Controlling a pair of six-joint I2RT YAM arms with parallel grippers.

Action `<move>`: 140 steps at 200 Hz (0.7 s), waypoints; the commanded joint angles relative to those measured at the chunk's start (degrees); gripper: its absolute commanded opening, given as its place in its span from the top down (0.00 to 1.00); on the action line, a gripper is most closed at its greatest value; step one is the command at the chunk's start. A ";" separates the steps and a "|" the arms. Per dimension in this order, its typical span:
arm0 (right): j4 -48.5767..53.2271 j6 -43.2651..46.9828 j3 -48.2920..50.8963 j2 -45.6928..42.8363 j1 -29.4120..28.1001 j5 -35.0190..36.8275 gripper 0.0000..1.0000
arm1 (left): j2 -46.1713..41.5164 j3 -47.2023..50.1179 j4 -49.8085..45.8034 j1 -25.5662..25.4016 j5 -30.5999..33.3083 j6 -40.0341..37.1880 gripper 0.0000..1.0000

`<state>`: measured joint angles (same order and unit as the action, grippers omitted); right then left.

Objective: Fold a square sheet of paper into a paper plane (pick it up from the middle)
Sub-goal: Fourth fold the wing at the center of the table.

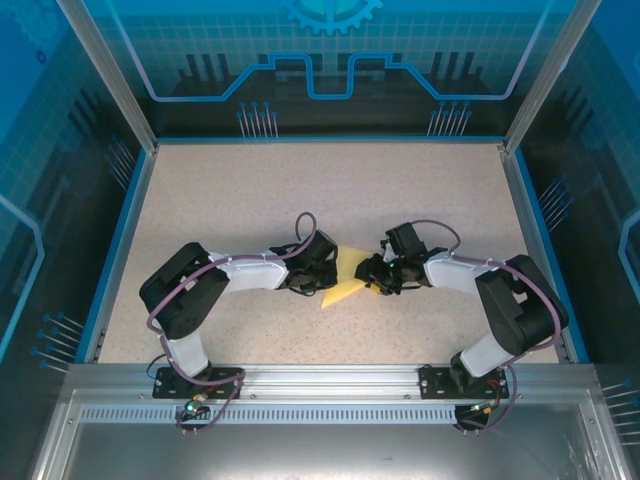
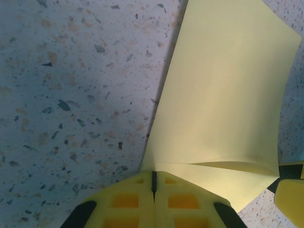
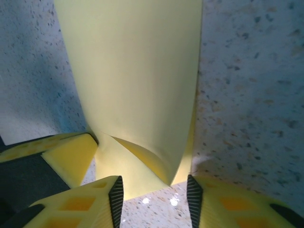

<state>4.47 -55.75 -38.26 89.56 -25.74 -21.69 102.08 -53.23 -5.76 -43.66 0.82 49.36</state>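
The square sheet of paper (image 1: 343, 286) lies pale yellow on the table between both arms, folded over on itself with the top layer curling up. My left gripper (image 2: 153, 179) is shut, its tips pinching the sheet (image 2: 223, 95) at the fold's near corner; from above this gripper (image 1: 325, 272) sits at the paper's left edge. My right gripper (image 3: 154, 199) stands open, its ribbed fingertips (image 3: 116, 194) either side of the paper's (image 3: 137, 80) folded corner without touching it. In the top view it (image 1: 373, 280) is at the paper's right edge.
A speckled tabletop (image 1: 300, 200) with a blue rim (image 1: 118, 240) and dark, blue-patterned walls surrounds the work. One left finger (image 3: 66, 154) shows at the lower left of the right wrist view, and a right finger (image 2: 290, 195) at the lower right of the left wrist view.
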 commanded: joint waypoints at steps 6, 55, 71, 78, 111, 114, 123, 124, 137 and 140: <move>-2.98 -1.53 -0.89 1.52 -0.11 -2.46 0.62 | 2.05 0.16 -2.65 0.24 1.82 0.03 0.95; -6.42 -2.94 -0.09 3.29 -0.05 -4.87 0.68 | 1.91 0.05 -2.85 0.24 1.80 -0.06 0.95; -7.66 -3.38 0.53 3.24 -0.10 -5.20 0.69 | 1.94 -0.03 -2.96 0.23 1.85 -0.12 0.95; -7.85 -3.47 0.70 3.24 -0.06 -5.28 0.70 | 1.94 -0.03 -3.01 0.19 1.81 -0.15 0.95; -8.34 -4.07 0.95 3.83 -0.11 -5.55 0.74 | 1.73 -0.20 -3.30 0.20 1.82 -0.32 0.95; -8.38 -4.32 0.98 3.93 -0.10 -5.55 0.74 | 1.72 -0.27 -3.29 0.17 1.82 -0.30 0.95; -8.42 -4.79 1.12 3.94 -0.10 -5.22 0.76 | 1.65 -0.36 -3.38 0.18 1.73 -0.40 0.95; -8.42 -4.84 1.10 3.91 -0.06 -5.21 0.76 | 1.68 -0.37 -3.38 0.21 1.77 -0.36 0.95; -8.37 -5.24 1.26 3.95 -0.10 -4.77 0.78 | 1.45 -0.41 -3.38 0.24 1.72 -0.41 0.94; -8.38 -5.33 1.26 3.94 -0.10 -4.68 0.79 | 1.39 -0.45 -3.38 0.23 1.73 -0.47 0.94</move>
<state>-3.09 -59.57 -38.20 92.60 -25.78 -25.98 102.08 -53.23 -5.78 -43.66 0.86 49.36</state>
